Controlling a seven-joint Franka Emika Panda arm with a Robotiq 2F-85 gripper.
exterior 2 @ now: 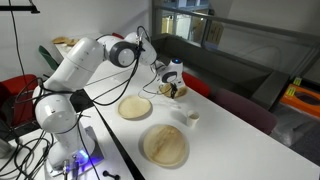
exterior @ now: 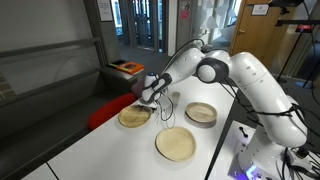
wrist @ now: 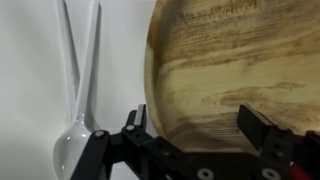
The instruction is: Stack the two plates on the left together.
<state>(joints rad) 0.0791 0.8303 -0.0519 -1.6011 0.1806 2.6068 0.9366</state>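
The smaller plate [exterior: 134,118] lies directly beneath the gripper [exterior: 148,99]. The jaws stand apart and hold nothing. In the wrist view, one finger [wrist: 135,126] sits just outside the rim and the other sits over the plate face. A white spoon [wrist: 70,135] lies beside the outer finger. The wider plate [exterior: 176,144] lies near the gripper, apart from the first. The deeper dish [exterior: 201,113] lies farther off.

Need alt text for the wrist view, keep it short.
A tan wooden plate fills the right of the frame, with the open gripper over its lower edge, fingers spread wide. To the left, a white plastic spoon lies on the white table.
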